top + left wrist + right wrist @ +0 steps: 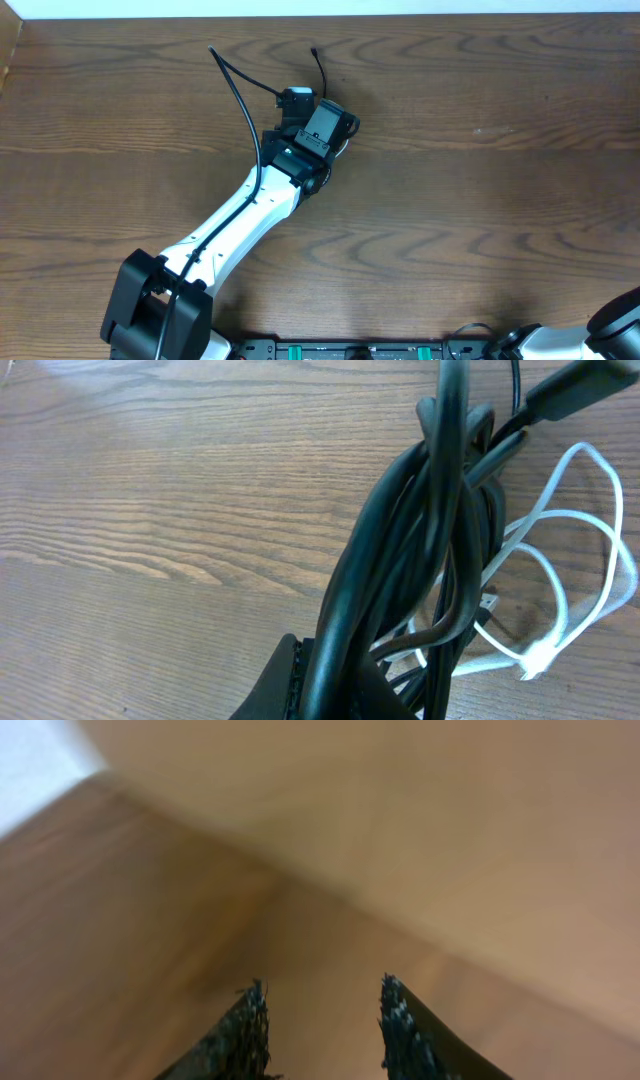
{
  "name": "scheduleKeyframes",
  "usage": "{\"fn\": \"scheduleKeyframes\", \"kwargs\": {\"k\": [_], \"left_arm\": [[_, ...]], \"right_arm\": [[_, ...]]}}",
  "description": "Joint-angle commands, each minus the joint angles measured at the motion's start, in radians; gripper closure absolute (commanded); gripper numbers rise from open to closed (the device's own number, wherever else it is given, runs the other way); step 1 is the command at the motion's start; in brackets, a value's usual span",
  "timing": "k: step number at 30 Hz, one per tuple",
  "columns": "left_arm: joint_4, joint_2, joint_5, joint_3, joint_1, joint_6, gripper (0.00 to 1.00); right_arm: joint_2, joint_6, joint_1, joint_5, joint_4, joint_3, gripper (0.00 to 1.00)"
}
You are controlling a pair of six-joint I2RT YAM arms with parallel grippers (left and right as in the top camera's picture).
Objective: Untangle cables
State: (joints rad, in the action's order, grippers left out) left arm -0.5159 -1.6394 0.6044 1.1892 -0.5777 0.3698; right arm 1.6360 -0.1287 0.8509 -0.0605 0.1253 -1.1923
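The left hand [318, 135] reaches over the far middle of the desk [150, 510] and is clamped on a thick bundle of black cables [430, 540] that rises from its grip. A thin white cable [590, 530] loops above the wood just beside the bundle. The right hand [322, 1020] hangs over the desk with its fingers apart and empty.
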Motion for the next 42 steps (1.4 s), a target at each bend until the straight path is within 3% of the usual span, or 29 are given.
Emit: {"fn": "scheduleKeyframes", "kwargs": {"k": [1, 4, 6, 9, 12, 18, 22, 26, 30, 39, 42], "left_arm": [[0.004, 0.026, -0.059, 0.006, 0.005, 0.012, 0.92], [0.005, 0.026, -0.146, 0.006, 0.005, 0.013, 0.92], [0.009, 0.026, -0.237, 0.006, 0.005, 0.011, 0.93], [0.064, 0.028, -0.525, 0.006, 0.005, -0.095, 0.93], [0.127, 0.031, -0.693, 0.006, 0.005, -0.135, 0.92], [0.182, 0.032, -0.667, 0.006, 0.005, -0.134, 0.92], [0.183, 0.032, -0.663, 0.006, 0.005, -0.15, 0.92], [0.183, 0.032, -0.664, 0.006, 0.005, -0.149, 0.93], [0.183, 0.032, -0.664, 0.006, 0.005, -0.149, 0.92], [0.182, 0.032, -0.664, 0.006, 0.005, -0.149, 0.93], [0.182, 0.032, -0.664, 0.006, 0.005, -0.149, 0.93]], "right_arm": [[0.005, -0.164, -0.08, 0.341, 0.04, -0.011, 0.65], [0.005, -0.22, -0.173, 0.464, 0.089, -0.011, 0.63], [0.005, -0.223, -0.244, 0.545, 0.127, -0.01, 0.56], [0.005, -0.223, -0.357, 0.625, 0.198, -0.01, 0.28], [0.005, -0.223, -0.432, 0.679, 0.282, -0.01, 0.25], [0.005, -0.266, -0.591, 0.804, 0.494, -0.002, 0.37], [0.005, -0.314, -0.702, 0.8, 0.518, 0.018, 0.34], [0.013, -0.452, -0.806, 0.792, 0.506, 0.047, 0.36], [0.051, -0.619, -0.897, 0.79, 0.438, 0.093, 0.44], [0.141, -0.919, -0.984, 0.773, 0.246, 0.134, 0.43], [0.166, -0.975, -1.011, 0.774, 0.201, 0.134, 0.68]]}}
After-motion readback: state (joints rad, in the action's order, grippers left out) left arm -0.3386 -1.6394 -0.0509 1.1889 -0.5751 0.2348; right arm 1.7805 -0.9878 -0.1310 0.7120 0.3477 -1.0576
